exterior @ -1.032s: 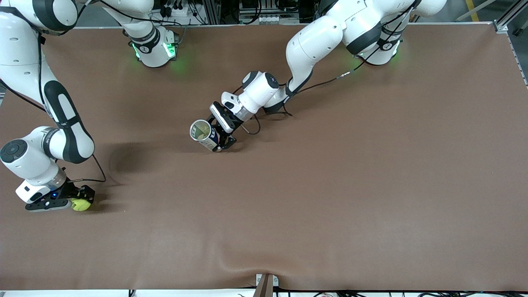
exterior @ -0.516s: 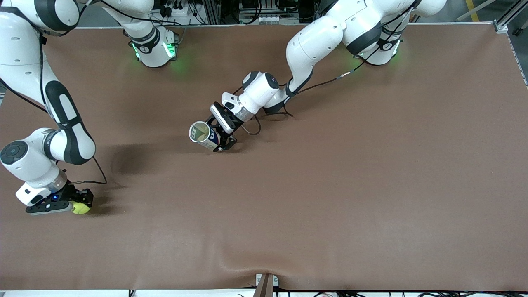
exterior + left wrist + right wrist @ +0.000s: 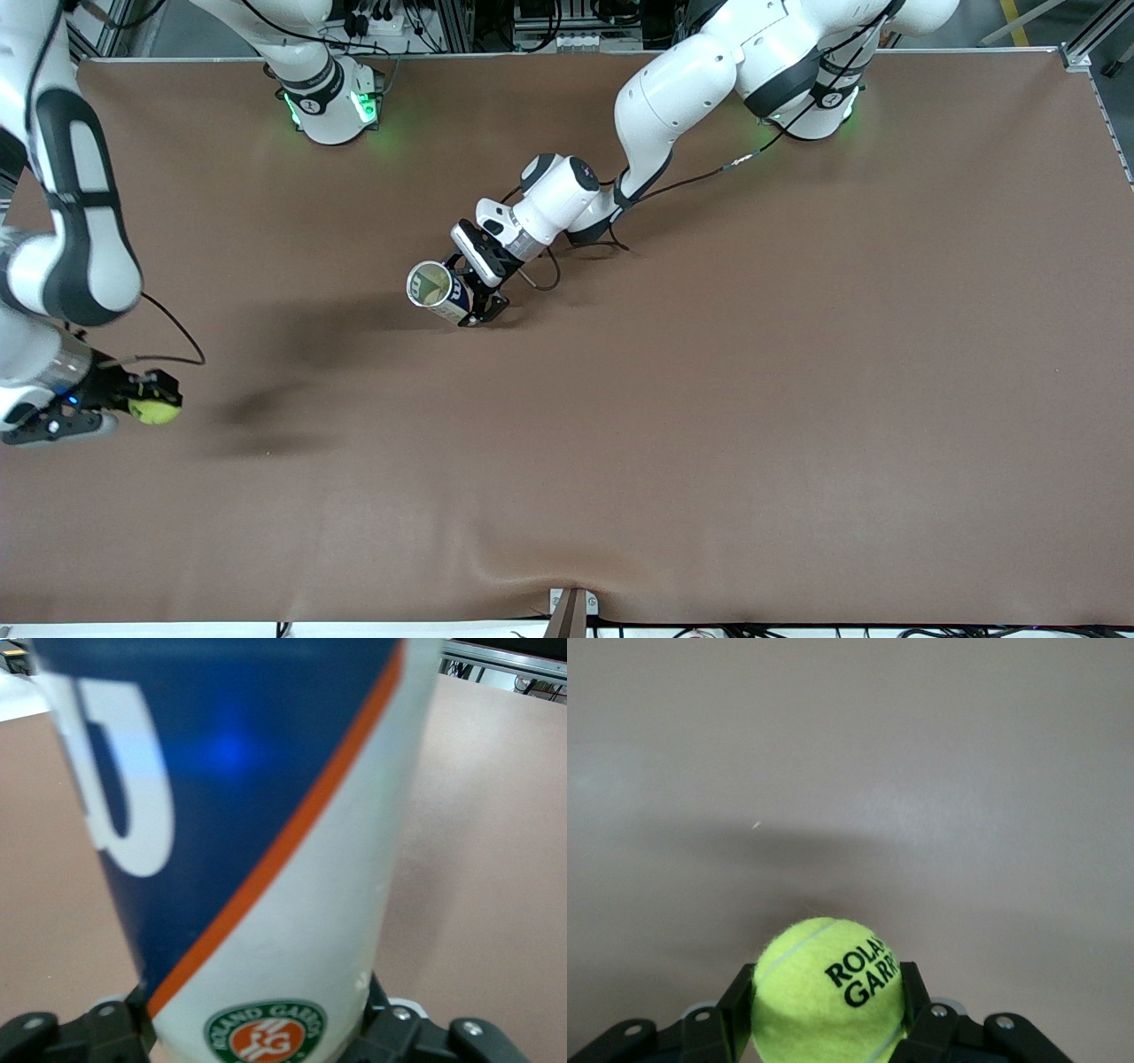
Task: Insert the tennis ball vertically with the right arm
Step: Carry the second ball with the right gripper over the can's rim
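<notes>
Right tool [image 3: 152, 399] lifted tennis ball [image 3: 154, 410] off brown table [image 3: 709, 399]

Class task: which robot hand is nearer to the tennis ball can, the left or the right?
The left. The left hand is shut around the tennis ball can mid-table. The right hand holds the tennis ball above the right arm's end of the table, well apart from the can.
</notes>
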### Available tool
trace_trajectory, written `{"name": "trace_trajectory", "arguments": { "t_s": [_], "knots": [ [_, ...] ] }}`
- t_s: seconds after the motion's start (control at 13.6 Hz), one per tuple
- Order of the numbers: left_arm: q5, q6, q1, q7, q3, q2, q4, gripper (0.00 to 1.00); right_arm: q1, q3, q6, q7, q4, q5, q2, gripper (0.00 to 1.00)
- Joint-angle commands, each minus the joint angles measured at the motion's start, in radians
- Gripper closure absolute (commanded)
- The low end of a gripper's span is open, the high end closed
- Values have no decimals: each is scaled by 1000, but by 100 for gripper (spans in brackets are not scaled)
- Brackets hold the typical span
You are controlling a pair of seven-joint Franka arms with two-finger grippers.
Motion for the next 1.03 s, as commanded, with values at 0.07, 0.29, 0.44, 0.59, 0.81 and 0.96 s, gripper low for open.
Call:
{"name": "trace_trajectory", "arguments": {
  "t_s": [0.07,0.29,0.44,0.59,0.81,0.96],
  "knots": [
    [-9,1,-9,-7,7,8,17,18,42,-42,-113,24,-9,24,-86,84],
    [-13,1,-8,-7,7,7,16,18,42,-43,-114,24,-6,24,-85,84],
    [-13,1,-8,-7,7,7,17,18,44,-42,-114,29,-6,24,-86,84],
    [-13,1,-5,-9,7,7,17,18,88,-42,-125,104,-9,24,-104,84],
    [-13,0,-3,-9,7,5,17,18,186,-40,-205,333,-11,23,-140,84],
    [-13,0,-3,-9,7,4,17,19,266,-36,-231,514,-17,24,-164,84]
  ]
}}
